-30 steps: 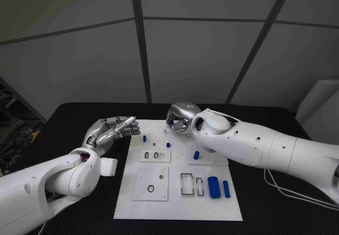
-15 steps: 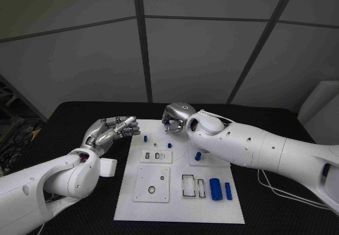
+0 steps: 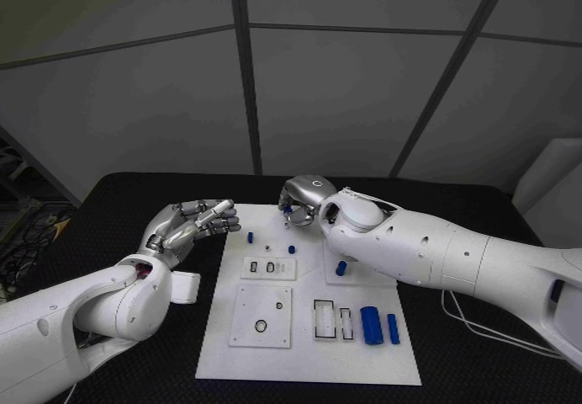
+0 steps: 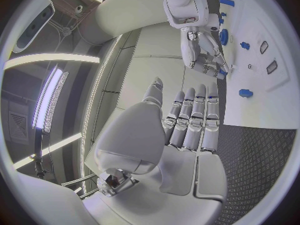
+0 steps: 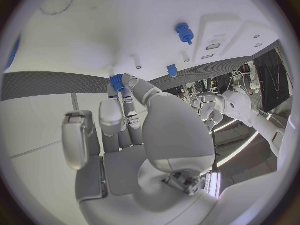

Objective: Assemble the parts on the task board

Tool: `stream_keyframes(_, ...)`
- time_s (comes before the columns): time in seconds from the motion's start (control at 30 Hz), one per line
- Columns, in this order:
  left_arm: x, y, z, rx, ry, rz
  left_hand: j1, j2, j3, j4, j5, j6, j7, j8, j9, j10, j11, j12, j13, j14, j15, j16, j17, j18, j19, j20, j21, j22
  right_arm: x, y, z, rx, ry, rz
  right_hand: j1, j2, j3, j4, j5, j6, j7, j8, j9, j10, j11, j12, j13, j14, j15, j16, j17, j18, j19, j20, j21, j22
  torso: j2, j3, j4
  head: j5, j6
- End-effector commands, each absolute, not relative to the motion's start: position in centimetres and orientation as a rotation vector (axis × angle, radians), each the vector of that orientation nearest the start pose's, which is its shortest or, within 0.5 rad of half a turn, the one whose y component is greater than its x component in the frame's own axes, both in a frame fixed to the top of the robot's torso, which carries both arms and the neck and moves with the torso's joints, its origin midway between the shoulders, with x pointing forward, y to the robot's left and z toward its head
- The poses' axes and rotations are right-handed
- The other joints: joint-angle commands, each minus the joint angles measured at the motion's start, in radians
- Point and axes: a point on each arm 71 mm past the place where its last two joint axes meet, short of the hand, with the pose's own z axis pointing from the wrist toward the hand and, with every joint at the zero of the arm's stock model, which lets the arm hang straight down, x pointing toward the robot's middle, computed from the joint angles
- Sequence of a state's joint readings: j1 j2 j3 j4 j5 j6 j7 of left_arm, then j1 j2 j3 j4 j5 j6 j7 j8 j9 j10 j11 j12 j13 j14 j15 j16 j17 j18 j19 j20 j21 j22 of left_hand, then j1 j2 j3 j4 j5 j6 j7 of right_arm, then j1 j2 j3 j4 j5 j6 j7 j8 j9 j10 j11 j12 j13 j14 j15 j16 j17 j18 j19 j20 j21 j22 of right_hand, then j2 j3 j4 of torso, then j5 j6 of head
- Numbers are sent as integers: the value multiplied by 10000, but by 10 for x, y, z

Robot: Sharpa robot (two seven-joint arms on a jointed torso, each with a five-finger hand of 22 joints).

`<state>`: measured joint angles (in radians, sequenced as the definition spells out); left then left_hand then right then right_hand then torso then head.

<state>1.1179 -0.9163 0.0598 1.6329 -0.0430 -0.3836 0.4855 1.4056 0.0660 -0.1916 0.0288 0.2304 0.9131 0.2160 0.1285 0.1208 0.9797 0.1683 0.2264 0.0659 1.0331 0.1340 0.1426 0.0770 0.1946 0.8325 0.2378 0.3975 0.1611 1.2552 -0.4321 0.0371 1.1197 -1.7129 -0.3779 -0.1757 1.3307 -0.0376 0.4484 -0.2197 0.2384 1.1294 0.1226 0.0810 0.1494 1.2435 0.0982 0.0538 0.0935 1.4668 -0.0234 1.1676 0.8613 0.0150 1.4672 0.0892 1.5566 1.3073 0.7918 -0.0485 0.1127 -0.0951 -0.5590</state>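
At the centre of the head view we see the task board (image 3: 309, 353), a white plate on the black table (image 3: 485, 353). The right hand (image 3: 304, 202) sits over the board's upper edge, just above centre frame. In the right wrist view its fingers (image 5: 119, 112) curl together and their tips pinch a small blue part (image 5: 117, 81), held close above the white surface.

At left of centre in the head view, the left hand (image 3: 194, 225) hangs beside the board's upper left corner, over the black table. Its fingers (image 4: 190, 125) lie straight and pressed side by side in the left wrist view, with the thumb set apart; we see nothing in it.

Parts on the board, by position in the head view:
- Two small blue pegs (image 3: 291, 249) stand in the upper middle area, below the right hand.
- One blue peg (image 3: 341, 268) lies right of centre.
- Two long blue cylinders (image 3: 371, 325) lie side by side at lower right.
- A raised white block with a ring (image 3: 260, 314) sits at lower left.
- A smaller slotted white block (image 3: 267, 268) sits above it.
- Two dark-framed slots (image 3: 321, 319) sit just left of the cylinders.
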Motion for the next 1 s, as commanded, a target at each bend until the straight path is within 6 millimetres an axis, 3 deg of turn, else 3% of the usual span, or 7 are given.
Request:
stream_keyframes(0.03, 469, 217, -162, -10593, 12755, -16029, -58, 81, -60, -23, -43, 55, 36, -67, -14, 38, 34, -43, -11, 1, 48, -34, -13, -137, -26, 61, -31, -9, 562, -102, -140, -2955, 13981, 4571, 67, -24, 59, 17, -31, -27, 40, -42, 8, 371, -400, 70, 352, -35, -28, 48, -10, -83, 849, -45, 26, 2348, 7, -1, 7, 2, 1)
stream_keyframes(0.4, 469, 218, -163, -10618, 12783, -15993, -58, 81, -60, -23, -43, 55, 36, -67, -14, 38, 34, -43, -11, 1, 48, -34, -13, -137, -26, 61, -31, -9, 562, -107, -141, -3091, 14075, 4176, 52, -68, 92, 6, -48, -29, 42, -55, 21, 346, -395, 71, 359, -41, -22, 53, -17, -85, 854, -39, 29, 2356, 18, 1, -4, 6, -21)
stream_keyframes(0.8, 470, 219, -163, -10619, 12790, -15995, -66, 87, -87, -48, -73, 54, 41, -92, -17, 33, 39, -73, -12, 3, 53, -61, -16, -137, -26, 64, -36, -21, 560, -104, -144, -3398, 14451, 4301, -42, -128, 117, 51, -106, -9, 46, -65, 52, 334, -390, 79, 378, -47, -16, 72, -12, -89, 865, -30, 36, 2374, 21, -4, 29, -24, -38)
stream_keyframes(1.0, 470, 219, -163, -10621, 12788, -15987, -66, 87, -87, -48, -73, 54, 41, -92, -17, 33, 39, -73, -12, 3, 53, -61, -16, -137, -26, 64, -36, -21, 560, -105, -144, -3423, 14554, 4276, -88, -156, 129, 79, -134, -10, 44, -77, 66, 323, -391, 77, 387, -51, -15, 76, -22, -86, 856, -26, 31, 2362, 27, -5, 10, -22, -51)
